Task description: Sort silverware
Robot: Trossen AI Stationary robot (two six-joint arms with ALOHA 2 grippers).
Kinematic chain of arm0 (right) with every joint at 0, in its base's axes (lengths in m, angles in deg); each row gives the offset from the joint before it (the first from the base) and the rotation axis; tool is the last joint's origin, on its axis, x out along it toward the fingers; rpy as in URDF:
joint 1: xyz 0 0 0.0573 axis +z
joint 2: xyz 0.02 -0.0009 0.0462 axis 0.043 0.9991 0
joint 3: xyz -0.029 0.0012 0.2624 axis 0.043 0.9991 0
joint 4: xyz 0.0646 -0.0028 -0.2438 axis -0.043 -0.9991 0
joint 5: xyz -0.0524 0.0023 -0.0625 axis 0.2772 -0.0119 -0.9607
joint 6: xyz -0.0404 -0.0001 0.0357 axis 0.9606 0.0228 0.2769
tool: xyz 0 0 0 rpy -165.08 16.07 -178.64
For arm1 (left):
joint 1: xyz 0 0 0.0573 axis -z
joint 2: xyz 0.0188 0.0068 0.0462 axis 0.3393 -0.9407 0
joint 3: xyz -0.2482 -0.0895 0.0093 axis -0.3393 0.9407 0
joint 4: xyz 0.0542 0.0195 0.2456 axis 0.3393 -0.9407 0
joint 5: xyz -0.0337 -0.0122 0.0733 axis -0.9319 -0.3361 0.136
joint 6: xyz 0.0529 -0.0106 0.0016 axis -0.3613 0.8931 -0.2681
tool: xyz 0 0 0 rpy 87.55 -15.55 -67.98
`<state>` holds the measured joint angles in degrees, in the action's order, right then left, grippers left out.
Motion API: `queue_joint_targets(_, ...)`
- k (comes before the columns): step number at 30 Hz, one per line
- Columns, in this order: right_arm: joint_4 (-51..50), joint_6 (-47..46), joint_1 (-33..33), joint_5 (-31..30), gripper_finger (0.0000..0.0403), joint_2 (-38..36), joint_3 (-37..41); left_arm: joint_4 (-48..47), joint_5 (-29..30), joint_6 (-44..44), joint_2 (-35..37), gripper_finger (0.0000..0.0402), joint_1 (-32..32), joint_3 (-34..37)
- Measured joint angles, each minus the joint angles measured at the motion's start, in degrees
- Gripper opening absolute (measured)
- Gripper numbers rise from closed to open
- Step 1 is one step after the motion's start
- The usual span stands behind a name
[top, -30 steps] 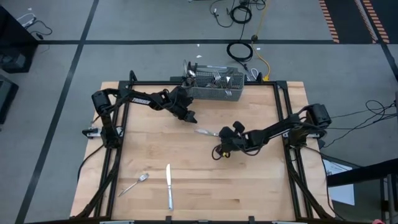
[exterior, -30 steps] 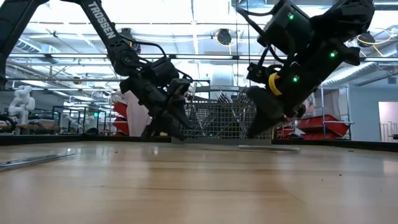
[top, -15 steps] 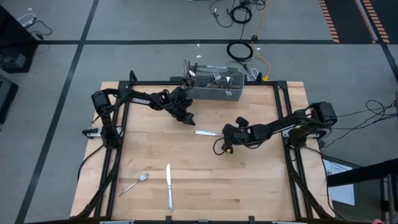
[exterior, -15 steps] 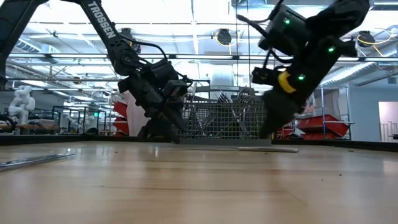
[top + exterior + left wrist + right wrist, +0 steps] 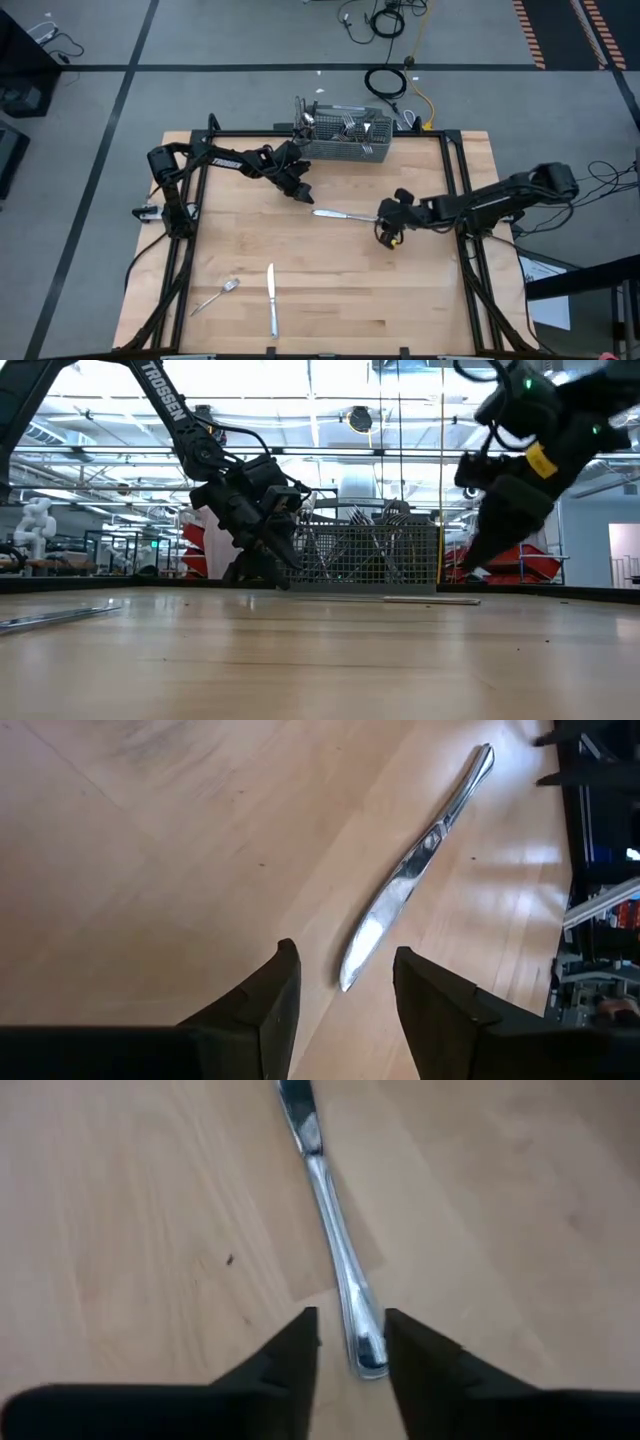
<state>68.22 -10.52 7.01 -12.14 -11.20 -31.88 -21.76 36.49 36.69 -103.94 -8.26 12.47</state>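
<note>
Right gripper point(image 5: 388, 222) is seen parted and empty, its fingers straddling the handle end of a table knife point(image 5: 340, 214) that lies flat mid-table. A second ago they were shut with nothing held, nearer the arm's inner side; the knife has stayed lying on the table, and the arm is being drawn back toward the right edge. Left gripper point(image 5: 300, 192), open with nothing held, is poised just beside the blade tip. From above, a fork point(image 5: 215, 296) and a second knife point(image 5: 271, 300) are shown near the front edge, and more pieces stand in the mesh basket point(image 5: 345, 150); the left wrist view alone gives the blade tip lying between its fingers point(image 5: 265, 1005).
</note>
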Motion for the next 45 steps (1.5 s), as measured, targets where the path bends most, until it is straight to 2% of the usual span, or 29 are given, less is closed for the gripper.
queue_joint_targets(2,4.6,0.9,-0.8,1.4,0.0137,0.1,2.4,0.0,0.0,0.0,0.0,0.0165,0.0,0.0)
queue_joint_targets(5,13.5,4.9,-1.4,0.0,0.0185,0.0,5.3,-0.1,0.1,0.0,0.0,0.0165,0.0,0.0)
queue_joint_targets(8,18.5,6.9,-1.7,-2.0,0.0212,0.5,10.0,-0.1,0.1,0.1,0.0,0.0165,0.0,0.0)
queue_joint_targets(14,34.9,11.5,-1.8,-2.1,0.0219,4.6,18.2,0.1,1.3,0.1,0.0,0.0165,0.0,0.0)
queue_joint_targets(23,48.0,13.6,-3.9,-0.1,0.0219,17.8,18.6,0.3,4.2,0.2,0.1,0.0165,0.0,0.0)
queue_joint_targets(28,53.6,10.1,-4.5,-0.2,0.0197,24.3,18.4,0.2,4.2,0.1,0.1,0.0165,0.0,0.0)
queue_joint_targets(34,58.7,9.2,-4.5,-0.2,0.0157,27.3,18.5,0.1,4.2,0.1,0.1,0.0165,0.0,0.0)
queue_joint_targets(37,59.8,9.2,-4.6,1.6,0.0122,28.0,18.5,-0.1,4.2,0.1,0.1,0.0165,0.0,0.0)
queue_joint_targets(41,60.2,8.6,-4.7,3.2,0.0037,28.0,18.5,0.0,4.2,0.1,0.1,0.0165,0.0,0.0)
queue_joint_targets(45,61.5,7.3,-4.6,5.4,0.0029,28.2,18.5,0.1,3.4,0.2,0.1,0.0165,0.0,0.0)
